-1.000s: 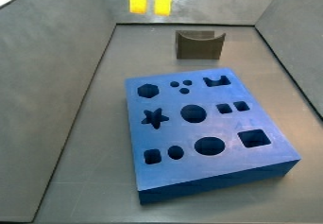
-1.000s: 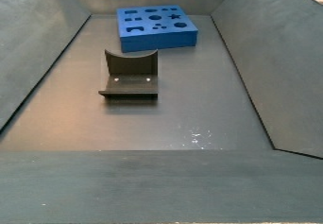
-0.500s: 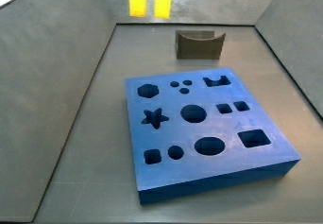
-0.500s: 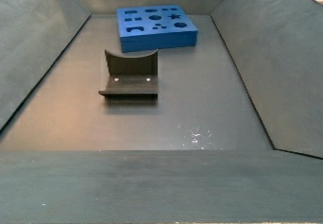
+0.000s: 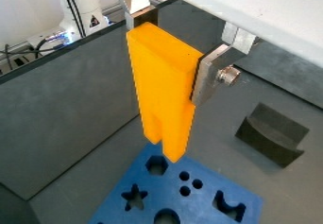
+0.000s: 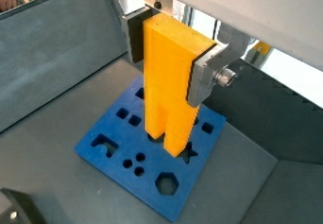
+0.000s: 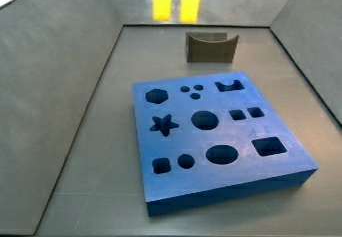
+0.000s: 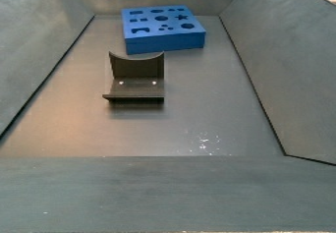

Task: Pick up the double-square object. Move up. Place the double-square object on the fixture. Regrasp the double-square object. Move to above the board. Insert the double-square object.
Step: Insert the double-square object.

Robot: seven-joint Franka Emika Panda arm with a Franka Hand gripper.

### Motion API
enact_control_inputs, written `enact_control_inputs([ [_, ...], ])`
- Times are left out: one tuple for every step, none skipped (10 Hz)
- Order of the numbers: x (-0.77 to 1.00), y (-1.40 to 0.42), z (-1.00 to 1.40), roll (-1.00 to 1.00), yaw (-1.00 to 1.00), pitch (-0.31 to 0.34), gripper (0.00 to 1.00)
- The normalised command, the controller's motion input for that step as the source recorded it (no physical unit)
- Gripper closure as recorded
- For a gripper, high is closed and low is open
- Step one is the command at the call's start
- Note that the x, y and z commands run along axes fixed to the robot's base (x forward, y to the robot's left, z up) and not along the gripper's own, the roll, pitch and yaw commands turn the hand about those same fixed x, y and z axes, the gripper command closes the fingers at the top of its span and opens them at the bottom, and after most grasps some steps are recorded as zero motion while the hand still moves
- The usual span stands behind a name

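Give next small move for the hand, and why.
Probably a short lateral shift to line up with the paired square holes. The hand grips the double-square object upright, high above the board; exact alignment can't be told, so descending looks premature.

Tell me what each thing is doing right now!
Hand: shut on the double-square object, high above the board.
Double-square object: held upright, prongs pointing down, not in any hole.
Board: flat on the floor, holes empty.
Fixture: empty.
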Motion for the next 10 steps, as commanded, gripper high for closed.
enact_control_inputs([
  [1.00,-0.12,-0.17,-0.04,0.00,0.026,1.00],
  [1.00,-0.12,-0.20,-0.05,0.00,0.011,1.00],
  [1.00,-0.11,-0.23,-0.04,0.00,0.000,1.00],
  [1.00,-0.11,-0.22,-0.05,0.00,0.000,1.00],
  [1.00,-0.10,-0.22,-0.05,0.00,0.000,1.00],
  [1.00,-0.05,-0.24,-0.03,0.00,0.010,1.00],
  [1.00,0.09,-0.36,0.01,0.19,0.130,1.00],
  [1.00,0.02,-0.39,0.00,0.29,0.126,1.00],
  [0.93,0.00,-0.41,-0.02,0.37,0.100,1.00],
  [0.85,-0.06,-0.45,-0.07,0.45,0.079,1.00],
])
